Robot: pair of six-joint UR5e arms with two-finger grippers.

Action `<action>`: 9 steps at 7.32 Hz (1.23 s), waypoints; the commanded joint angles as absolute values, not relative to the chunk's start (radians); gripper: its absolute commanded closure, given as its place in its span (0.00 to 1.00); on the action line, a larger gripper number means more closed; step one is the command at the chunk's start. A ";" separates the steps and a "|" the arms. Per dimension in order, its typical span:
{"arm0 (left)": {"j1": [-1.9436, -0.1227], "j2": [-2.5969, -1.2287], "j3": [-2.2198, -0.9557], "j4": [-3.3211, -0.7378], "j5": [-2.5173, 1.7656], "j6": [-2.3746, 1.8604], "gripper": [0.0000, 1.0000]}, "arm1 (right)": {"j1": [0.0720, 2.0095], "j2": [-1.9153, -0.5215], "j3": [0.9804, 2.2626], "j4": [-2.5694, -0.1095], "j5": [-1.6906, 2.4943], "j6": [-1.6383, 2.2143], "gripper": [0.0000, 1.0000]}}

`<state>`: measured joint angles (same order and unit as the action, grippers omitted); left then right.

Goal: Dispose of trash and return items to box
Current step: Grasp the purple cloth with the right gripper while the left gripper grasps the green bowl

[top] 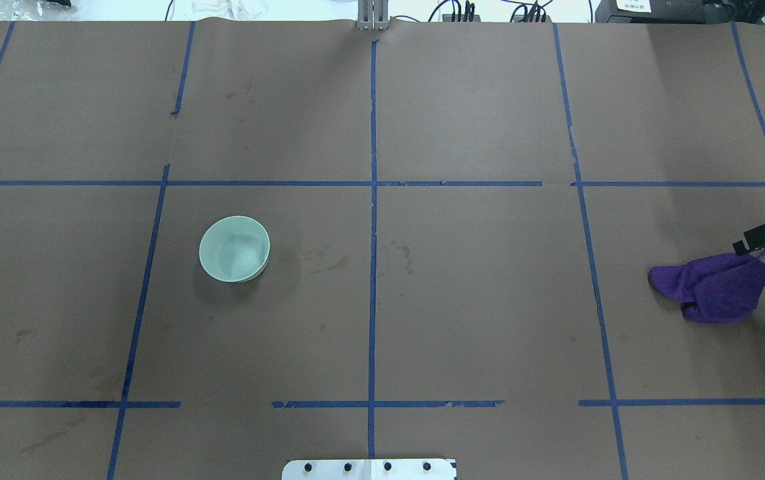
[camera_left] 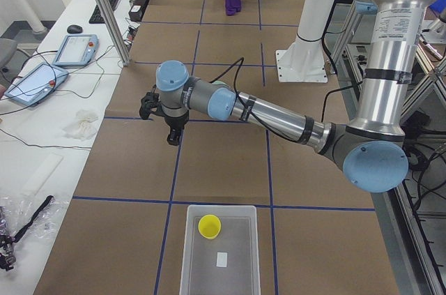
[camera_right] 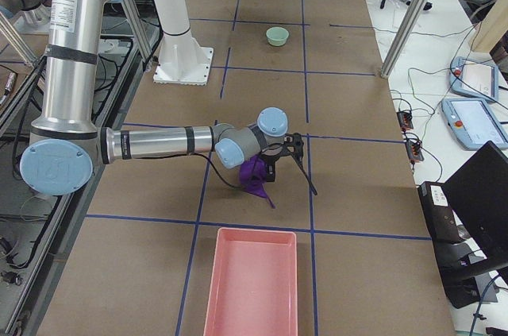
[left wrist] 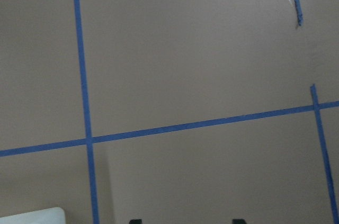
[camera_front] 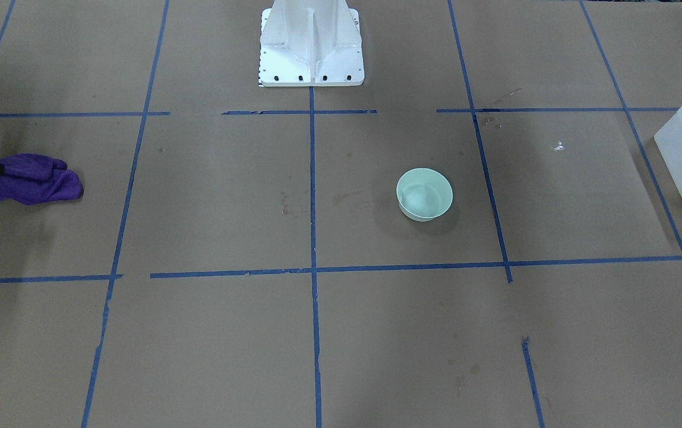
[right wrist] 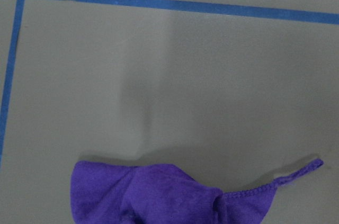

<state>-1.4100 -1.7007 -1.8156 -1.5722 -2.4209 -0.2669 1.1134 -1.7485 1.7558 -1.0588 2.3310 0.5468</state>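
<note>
Left end of the table: I find the yellow cup (camera_left: 210, 226) upright, mouth up, inside the box (camera_left: 237, 243). It sits in the corner toward the table's middle. A small white slip (camera_left: 221, 259) lies on the box floor, apart from the cup.

Left gripper (camera_left: 173, 133): it hangs above bare table paper, well apart from the box. The left wrist view shows its fingertips (left wrist: 135, 221) spread, with nothing between them.

Left half of the table: the mint-green bowl (top: 234, 248) stands upright on the paper, between the box and the white pedestal base (camera_front: 311, 59).

Right gripper (top: 749, 243): the purple cloth (top: 716, 290) lies bunched on the table below it, with one corner trailing out. I cannot see the fingers in the right wrist view. The cloth lies on the table paper there, and I record the gripper as open above it.

Right end of the table: the pink tray (camera_right: 250, 280) lies on the table beyond the cloth.
</note>
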 commanded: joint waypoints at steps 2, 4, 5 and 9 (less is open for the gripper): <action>-1.180 -1.796 -1.847 -1.583 -2.386 -0.596 0.35 | 1.062 -1.763 1.749 -1.012 2.275 0.627 0.99; -1.042 -1.854 -1.848 -1.585 -2.347 -0.782 0.35 | 1.063 -1.764 1.753 -1.012 2.295 0.629 1.00; -0.999 -1.859 -1.848 -1.583 -2.317 -0.808 0.35 | 1.068 -1.767 1.772 -1.014 2.319 0.629 1.00; -0.784 -1.890 -1.780 -1.750 -2.229 -1.026 0.32 | 1.328 -1.763 1.807 -1.026 2.439 0.615 1.00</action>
